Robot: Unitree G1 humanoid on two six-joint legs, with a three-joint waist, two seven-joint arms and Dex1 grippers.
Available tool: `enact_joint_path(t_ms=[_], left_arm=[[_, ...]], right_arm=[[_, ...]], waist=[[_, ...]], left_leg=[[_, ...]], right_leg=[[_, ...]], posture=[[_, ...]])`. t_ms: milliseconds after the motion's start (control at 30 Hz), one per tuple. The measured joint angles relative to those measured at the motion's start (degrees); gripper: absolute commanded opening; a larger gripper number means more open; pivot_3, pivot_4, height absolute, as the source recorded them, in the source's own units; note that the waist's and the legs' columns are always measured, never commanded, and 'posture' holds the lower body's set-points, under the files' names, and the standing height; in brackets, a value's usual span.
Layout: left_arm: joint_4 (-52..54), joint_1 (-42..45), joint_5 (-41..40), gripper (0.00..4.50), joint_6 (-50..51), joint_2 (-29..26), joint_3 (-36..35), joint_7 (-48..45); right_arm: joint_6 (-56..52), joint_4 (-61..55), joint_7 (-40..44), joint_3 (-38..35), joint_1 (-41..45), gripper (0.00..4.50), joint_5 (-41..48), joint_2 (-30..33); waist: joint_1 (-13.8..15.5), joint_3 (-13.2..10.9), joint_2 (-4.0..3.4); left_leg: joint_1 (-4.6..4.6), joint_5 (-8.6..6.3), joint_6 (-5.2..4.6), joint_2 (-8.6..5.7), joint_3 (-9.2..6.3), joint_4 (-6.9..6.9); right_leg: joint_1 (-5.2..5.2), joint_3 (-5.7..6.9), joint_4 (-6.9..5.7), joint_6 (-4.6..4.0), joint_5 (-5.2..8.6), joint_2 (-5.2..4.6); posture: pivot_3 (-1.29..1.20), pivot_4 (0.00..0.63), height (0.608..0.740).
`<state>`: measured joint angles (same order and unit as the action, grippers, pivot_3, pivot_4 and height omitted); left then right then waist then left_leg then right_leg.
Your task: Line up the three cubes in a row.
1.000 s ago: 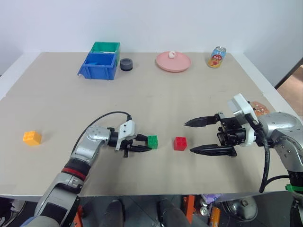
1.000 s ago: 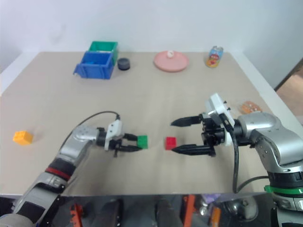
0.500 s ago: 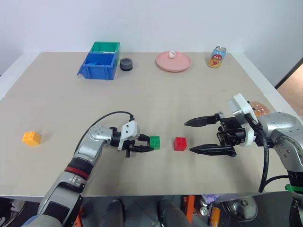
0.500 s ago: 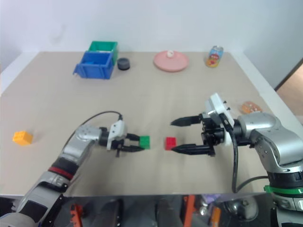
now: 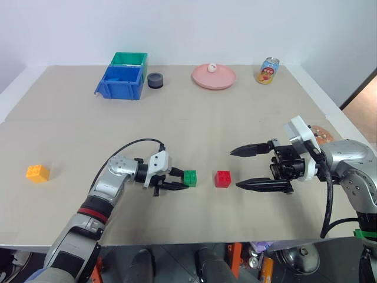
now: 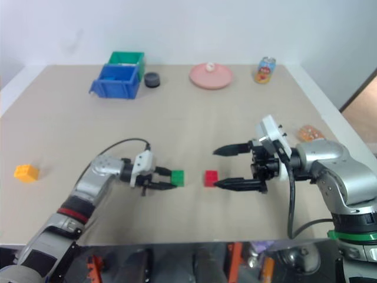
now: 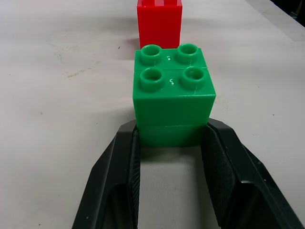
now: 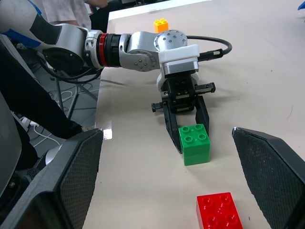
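The green cube (image 5: 189, 177) rests on the table near the front middle, and my left gripper (image 5: 179, 178) is shut on its lower half from the left; the left wrist view shows both black fingers (image 7: 119, 167) pressed against its sides. The red cube (image 5: 222, 178) sits just to the right of it, with a small gap between them. Right of the red cube, my right gripper (image 5: 234, 169) is held open wide above the table with nothing in it. The yellow-orange cube (image 5: 37, 173) lies alone far to the left.
At the back of the table (image 5: 188, 124) stand a blue bin (image 5: 119, 82) and a green bin (image 5: 131, 58), a dark round object (image 5: 155, 80), a pink plate (image 5: 213, 76) and a drink can (image 5: 268, 71). An orange packet (image 5: 321, 134) lies at the right edge.
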<state>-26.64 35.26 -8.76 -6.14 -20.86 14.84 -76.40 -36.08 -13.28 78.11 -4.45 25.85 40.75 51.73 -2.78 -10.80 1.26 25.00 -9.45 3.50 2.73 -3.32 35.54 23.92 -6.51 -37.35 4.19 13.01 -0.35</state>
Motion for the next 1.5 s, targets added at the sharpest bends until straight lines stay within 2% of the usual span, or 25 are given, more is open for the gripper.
enact_joint_path(t_ms=[33, 267, 567, 733, 1033, 1167, 1233, 1333, 1433, 1500], left_arm=[[-0.1, 0.0, 0.0, 2.29, -0.1, 0.0, 0.0, 0.0], [-1.0, 0.6, 0.3, 4.45, -1.1, -0.1, -0.2, 1.8], [2.3, -1.0, -1.9, 4.45, 3.4, -0.6, -0.3, -0.2], [6.8, -2.6, -2.9, 4.45, 6.0, -3.5, -1.3, -0.3], [7.6, -4.9, -3.2, 4.45, 4.8, -11.5, -8.9, 4.1], [11.7, -7.3, -4.5, 4.45, 5.4, -13.0, -12.2, 6.7], [16.6, -9.4, -5.9, 4.45, 10.1, -13.3, -14.8, 11.2], [28.3, -14.6, -9.4, 4.45, 22.1, -13.1, -22.2, 23.3], [35.7, -20.1, -9.7, 4.45, 29.5, -12.7, -26.5, 32.3], [39.9, -23.8, -9.7, 4.45, 33.5, -9.9, -29.5, 38.8]], right_arm=[[0.0, 0.0, 0.0, 0.0, 0.0, 4.50, 0.0, -0.1], [0.0, 0.1, 0.0, 0.0, 0.0, 4.50, -0.2, -0.1], [0.0, 1.3, 0.3, 0.0, 1.5, 4.50, -0.4, -0.5], [0.1, 2.0, 0.4, 0.1, 2.1, 4.50, -0.5, -0.6], [-0.2, 2.2, 0.5, 0.0, 2.2, 4.50, -0.3, -0.5], [-0.5, 2.2, 0.4, 0.0, 2.8, 4.50, 0.0, -0.1], [-0.9, 1.7, 0.2, 0.1, 4.1, 4.50, 0.2, -0.5], [-1.3, -0.2, -0.9, 1.6, 6.5, 4.50, 1.2, -3.4], [-1.3, -0.2, -1.1, 3.1, 7.1, 4.50, 1.2, -4.8], [-1.2, 0.0, -1.1, 3.8, 7.6, 4.50, 1.2, -5.2]], waist=[[0.0, 0.0, 0.00], [0.0, 0.0, 0.00], [0.0, 0.0, 0.00], [0.0, 0.0, 0.00], [0.0, 0.0, -0.01], [0.1, 0.0, -0.02], [0.0, 0.0, -0.02], [-0.3, 0.0, -0.02], [-0.4, 0.0, -0.02], [-0.3, 0.0, -0.02]], left_leg=[[0.00, 0.00, 0.00, 0.00, 0.00, 0.00], [0.00, 0.00, 0.00, 0.00, 0.00, 0.01], [0.00, 0.00, 0.00, 0.00, 0.00, -0.02], [-0.02, 0.00, 0.00, 0.00, -0.01, -0.01], [-0.02, 0.00, -0.01, 0.02, 0.00, -0.02], [-0.02, 0.00, -0.01, 0.03, 0.01, -0.03], [-0.01, 0.00, -0.01, 0.05, 0.00, -0.02], [-0.04, 0.00, 0.00, 0.10, 0.01, -0.03], [-0.09, 0.00, 0.00, 0.09, 0.01, -0.04], [-0.09, 0.00, 0.00, 0.09, 0.02, -0.03]], right_leg=[[0.00, 0.00, 0.00, 0.00, 0.00, 0.00], [-0.01, 0.00, -0.01, 0.01, -0.01, 0.00], [0.01, 0.00, -0.02, 0.03, -0.01, 0.00], [0.02, 0.00, -0.06, 0.01, 0.00, 0.01], [0.03, 0.01, -0.08, -0.01, 0.01, 0.01], [0.03, 0.01, -0.08, 0.00, 0.01, 0.00], [0.04, 0.01, -0.08, 0.01, 0.01, 0.00], [0.04, 0.01, -0.12, 0.01, 0.01, 0.04], [0.03, 0.02, -0.16, 0.00, 0.02, 0.04], [0.01, 0.02, -0.15, 0.00, 0.01, 0.02]], posture=[[0.00, 0.150, 0.740], [0.00, 0.150, 0.740], [0.00, 0.150, 0.740], [0.00, 0.150, 0.740], [0.00, 0.150, 0.740], [0.00, 0.150, 0.740], [0.00, 0.150, 0.740], [0.00, 0.150, 0.740], [0.00, 0.150, 0.740], [0.00, 0.150, 0.740]])
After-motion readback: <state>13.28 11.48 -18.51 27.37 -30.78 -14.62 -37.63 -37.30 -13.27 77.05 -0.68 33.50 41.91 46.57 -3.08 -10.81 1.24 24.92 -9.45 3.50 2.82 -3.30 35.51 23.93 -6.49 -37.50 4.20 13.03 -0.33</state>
